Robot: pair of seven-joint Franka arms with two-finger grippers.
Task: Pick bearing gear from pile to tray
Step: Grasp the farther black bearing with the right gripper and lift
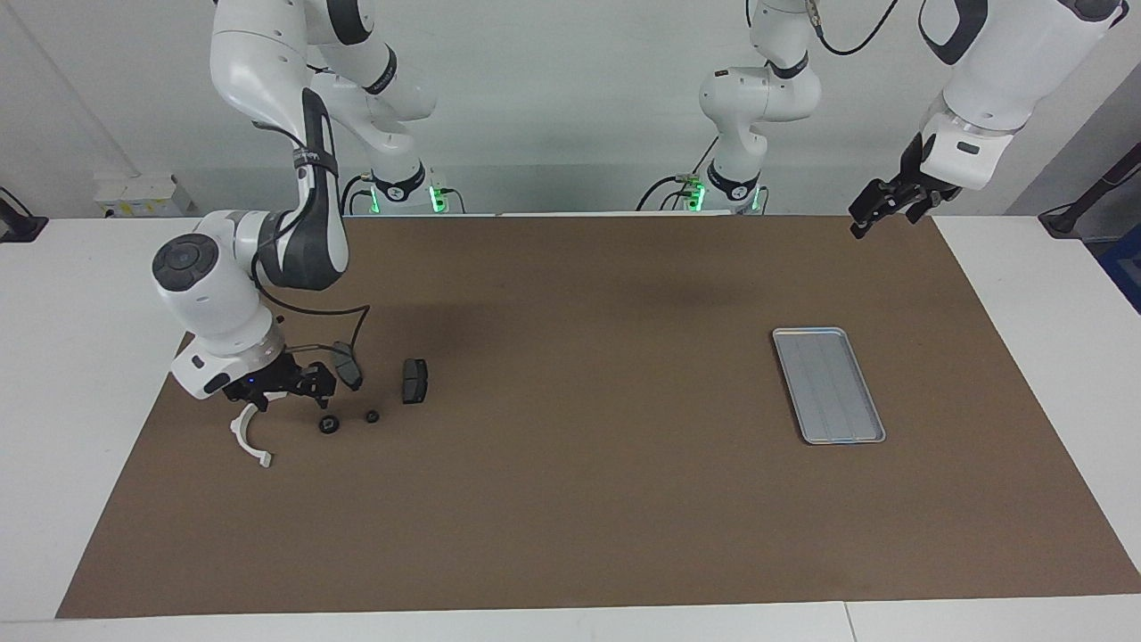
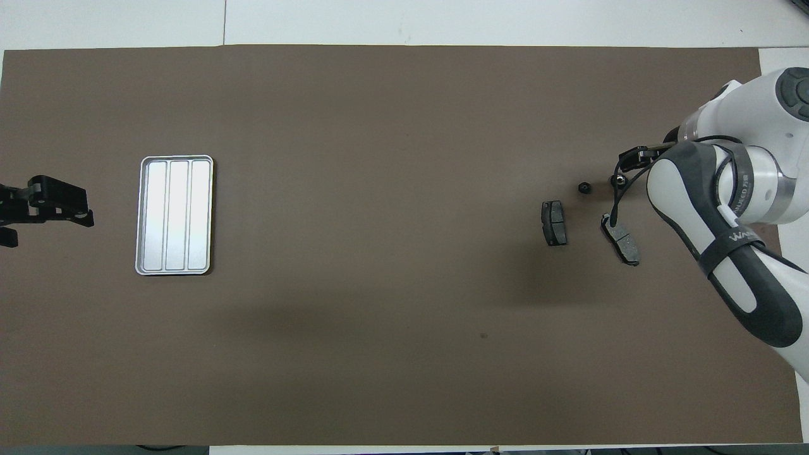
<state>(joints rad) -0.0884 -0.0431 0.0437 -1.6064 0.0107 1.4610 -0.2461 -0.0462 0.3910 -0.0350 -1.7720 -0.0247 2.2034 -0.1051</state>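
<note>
A: Describe the tray (image 1: 829, 385) and the pile.
B: Flat silver-grey ribbed tray, at the left arm's end of the worktop (image 1: 570, 499). The pile lies at the right arm's end: white bracket (image 1: 248, 443), two grey plates (image 1: 414, 381), two small black round pieces (image 1: 329, 424).
A: Arm poses?
B: Right hand (image 1: 283, 390) open, empty, low over the bracket. Left hand (image 1: 882, 207) waits raised, open, empty.
</note>
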